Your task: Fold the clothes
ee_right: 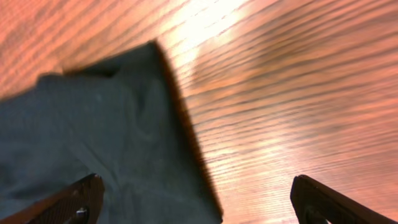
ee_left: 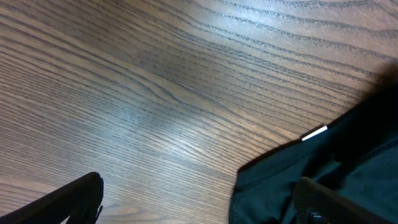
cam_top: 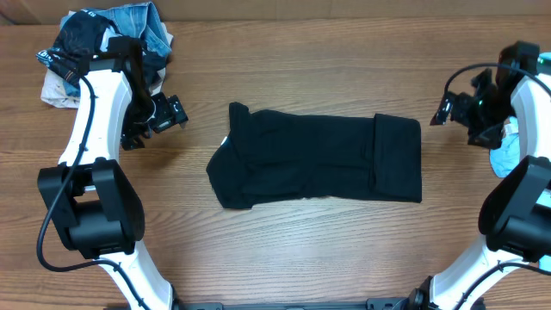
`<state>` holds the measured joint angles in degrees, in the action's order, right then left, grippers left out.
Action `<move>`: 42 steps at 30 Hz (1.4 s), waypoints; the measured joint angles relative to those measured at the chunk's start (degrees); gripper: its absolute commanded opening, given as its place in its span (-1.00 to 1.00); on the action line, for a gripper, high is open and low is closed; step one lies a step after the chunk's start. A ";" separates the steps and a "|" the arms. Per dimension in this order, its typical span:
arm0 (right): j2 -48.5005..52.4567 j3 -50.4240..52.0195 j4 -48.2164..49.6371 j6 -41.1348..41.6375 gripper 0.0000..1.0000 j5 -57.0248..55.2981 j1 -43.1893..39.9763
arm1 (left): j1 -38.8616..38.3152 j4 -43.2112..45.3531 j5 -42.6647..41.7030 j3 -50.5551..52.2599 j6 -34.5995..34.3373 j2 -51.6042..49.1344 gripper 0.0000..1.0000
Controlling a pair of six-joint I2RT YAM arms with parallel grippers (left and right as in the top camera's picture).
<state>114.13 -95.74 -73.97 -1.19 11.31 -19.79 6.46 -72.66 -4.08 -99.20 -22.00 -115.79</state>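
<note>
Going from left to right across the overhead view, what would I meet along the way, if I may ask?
Heap of crumpled mixed clothes → left gripper → folded black fabric shirt → right gripper → light blue cloth.

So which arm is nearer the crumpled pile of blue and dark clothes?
Left. The left arm overlaps the lower edge of the crumpled clothes pile; the right arm is at the opposite side, beyond the folded black fabric shirt.
</note>
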 measured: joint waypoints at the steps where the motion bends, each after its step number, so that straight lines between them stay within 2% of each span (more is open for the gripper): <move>1: 0.04 1.27 0.72 -1.36 1.00 1.42 -0.09 | 0.00 0.00 0.00 0.00 0.00 0.00 1.00; 9: 0.09 10.27 7.96 -7.61 1.00 7.89 0.04 | 0.00 -0.20 -0.02 0.00 0.13 0.00 1.00; 21: 0.26 19.58 14.80 -8.98 0.86 15.13 0.00 | 0.00 -0.22 -0.02 0.00 0.13 0.00 1.00; 23: 0.26 20.39 15.34 -9.03 0.75 16.02 0.00 | 0.00 -0.20 0.00 0.00 0.13 0.00 1.00; 26: 0.26 21.75 16.44 -9.03 0.31 17.38 0.00 | 0.00 -0.20 -0.02 0.00 0.13 0.00 1.00; 30: 0.26 23.98 18.36 -9.20 0.00 19.19 -0.11 | 0.00 -0.22 -0.02 0.00 0.13 0.00 1.00; 35: 0.26 25.29 18.38 -8.92 -0.86 19.58 -0.20 | 0.00 -0.20 0.00 0.00 0.13 0.00 1.00; 36: 0.26 25.38 18.45 -9.11 -0.92 19.58 -0.20 | 0.00 -0.22 0.00 0.00 0.13 0.00 1.00; 42: 0.26 24.79 16.00 -9.11 -0.92 19.76 -0.22 | 0.00 -0.22 0.00 0.00 0.13 0.00 1.00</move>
<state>114.39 -70.96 -57.98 -10.31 31.07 -20.01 6.46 -72.88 -4.08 -99.20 -21.87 -115.79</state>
